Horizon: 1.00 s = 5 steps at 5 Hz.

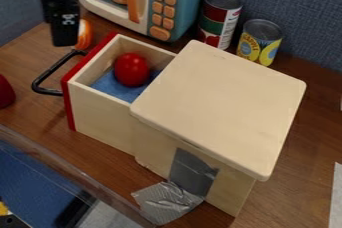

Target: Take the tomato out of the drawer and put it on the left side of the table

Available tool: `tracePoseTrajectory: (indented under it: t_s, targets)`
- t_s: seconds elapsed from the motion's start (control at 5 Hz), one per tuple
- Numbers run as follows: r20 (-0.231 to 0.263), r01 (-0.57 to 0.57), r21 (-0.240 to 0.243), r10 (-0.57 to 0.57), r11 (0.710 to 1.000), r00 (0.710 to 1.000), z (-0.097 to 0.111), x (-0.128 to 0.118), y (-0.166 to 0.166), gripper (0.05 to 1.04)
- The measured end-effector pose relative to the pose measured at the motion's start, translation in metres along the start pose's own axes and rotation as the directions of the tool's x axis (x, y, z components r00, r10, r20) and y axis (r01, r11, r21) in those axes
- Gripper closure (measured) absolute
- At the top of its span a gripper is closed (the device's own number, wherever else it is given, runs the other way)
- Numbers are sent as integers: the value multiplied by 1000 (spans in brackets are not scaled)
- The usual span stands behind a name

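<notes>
noted black gripper (65, 28) at upper left, near left side of toy microwave (190, 2), apart from tomato. cannot tell whether jaws clenched or released. found red tomato (131, 69) inside open wooden drawer (100, 119), on blue lining (112, 88). observed black handle (47, 91) on red drawer front (69, 103), facing left. logged wooden cabinet (220, 102) on worktop (27, 54), grey tape (190, 172) on near side. recorded red-and-green can (219, 17) and yellow can (259, 41) near each other, behind cabinet. saw part of red object (5, 92) at left edge.
</notes>
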State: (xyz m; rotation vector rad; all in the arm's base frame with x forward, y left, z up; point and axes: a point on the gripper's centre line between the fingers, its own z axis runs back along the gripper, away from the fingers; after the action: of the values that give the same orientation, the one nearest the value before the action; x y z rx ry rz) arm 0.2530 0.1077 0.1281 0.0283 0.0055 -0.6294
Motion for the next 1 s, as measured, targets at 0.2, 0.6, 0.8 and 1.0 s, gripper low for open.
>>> tracePoseTrajectory:
  t_s: [0.2, 0.6, 0.8, 1.0]
  targets:
    - [22, 87, 41, -88, 995, 996, -3, 18, -4, 84]
    - [56, 222, 118, -230, 968, 972, -20, 34, -15, 84]
    - [72, 234, 151, -247, 961, 966, -25, 36, -13, 84]
    - [105, 235, 173, -256, 956, 961, -27, 41, -13, 84]
